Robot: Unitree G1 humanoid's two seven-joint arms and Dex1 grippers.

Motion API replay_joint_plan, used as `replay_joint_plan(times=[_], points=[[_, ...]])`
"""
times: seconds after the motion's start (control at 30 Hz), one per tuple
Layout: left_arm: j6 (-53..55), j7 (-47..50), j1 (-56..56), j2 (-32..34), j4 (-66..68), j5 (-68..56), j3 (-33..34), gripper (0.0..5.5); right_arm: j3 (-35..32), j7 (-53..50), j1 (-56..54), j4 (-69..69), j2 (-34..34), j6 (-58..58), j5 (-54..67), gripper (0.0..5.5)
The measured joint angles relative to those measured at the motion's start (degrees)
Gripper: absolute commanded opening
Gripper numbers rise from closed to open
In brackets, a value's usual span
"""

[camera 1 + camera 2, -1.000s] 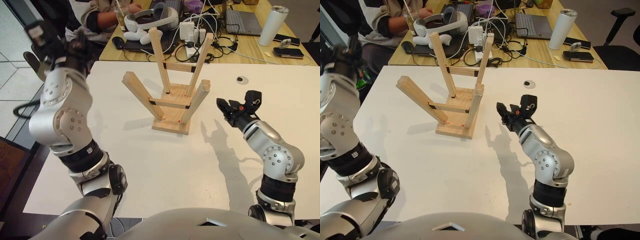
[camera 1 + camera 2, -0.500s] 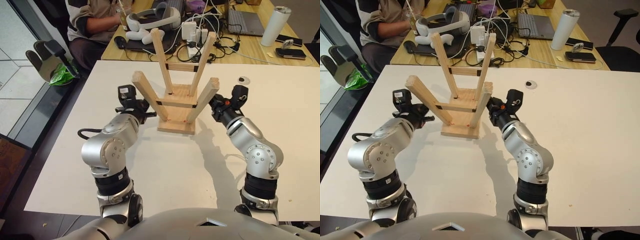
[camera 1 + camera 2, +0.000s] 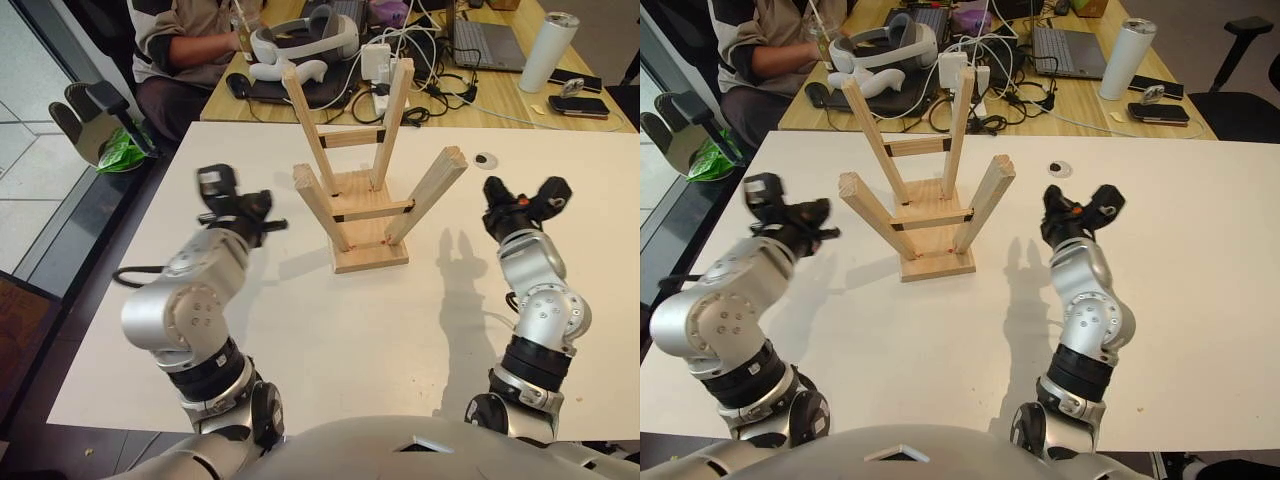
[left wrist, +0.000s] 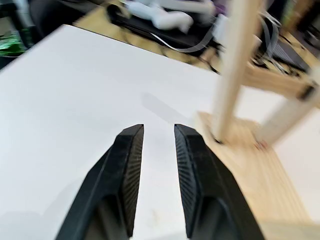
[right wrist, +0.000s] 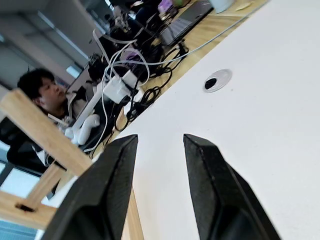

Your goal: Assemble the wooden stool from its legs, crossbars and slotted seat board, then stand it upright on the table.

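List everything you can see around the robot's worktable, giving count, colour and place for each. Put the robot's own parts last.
Stool: one, pale wood, upside down mid-table.
Seat board: one, pale wood, flat on the table.
Legs: four, pale wood, pointing up from the seat board.
Crossbars: two visible, pale wood with dark ends, joining leg pairs.
Table: one, white, under the stool.
Cable port: one, grey, on the table right of the stool.
Desk: one, wooden, behind the table.
Tumbler: one, white, desk's right end.
Headset: one, white, desk's left part.
Left tool: black, open, left of the stool.
Right tool: black, open, right of the stool.
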Motion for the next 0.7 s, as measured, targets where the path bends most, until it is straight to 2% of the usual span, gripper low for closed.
replay_joint_plan(times=[0.13, 0.2, 0.23, 0.3, 0.37, 0.5, 0.63, 0.7], points=[[-4.46, 4.06, -2.88, -0.24, 3.6, 1.85, 7.56, 1.16, -4.9, -1.07, -5.11, 6.91, -5.01, -3.09, 1.81, 1.74], [-6.94, 6.87, -4.9, -1.69, 4.58, 2.79, 8.87, 1.16, -4.31, -1.3, -7.21, 11.13, -7.37, -2.99, 0.41, 1.74], [-7.64, 7.92, -6.2, -3.24, 4.62, 2.88, 8.32, 1.16, -1.88, -0.89, -7.62, 11.85, -7.67, -1.5, -0.25, 1.74], [-5.65, 8.94, -8.1, -9.4, 3.45, 1.76, 3.92, 1.16, 6.17, 3.23, -6.9, 9.94, -6.66, 6.48, 1.74, 1.74], [4.87, 6.23, -8.68, -12.06, 1.22, -2.81, -5.31, 1.16, 13.32, 7.9, -4.42, 5.4, -4.9, 14.41, 7.67, 1.74], [10.47, 6.48, -7.48, -12.16, -3.42, -2.56, -11.33, 1.16, 12.89, 10.64, 0.61, -0.35, -9.36, 15.36, 10.4, 1.74], [12.24, 6.55, -7.59, -12.17, -3.85, -2.02, -12.55, 1.16, 13.32, 11.45, 0.92, -1.01, -11.31, 15.08, 9.62, 1.74], [11.16, 6.55, -7.65, -12.2, -3.65, -2.3, -11.44, 1.16, 13.15, 10.41, 0.68, -0.56, -9.85, 12.72, 9.17, 1.74]])
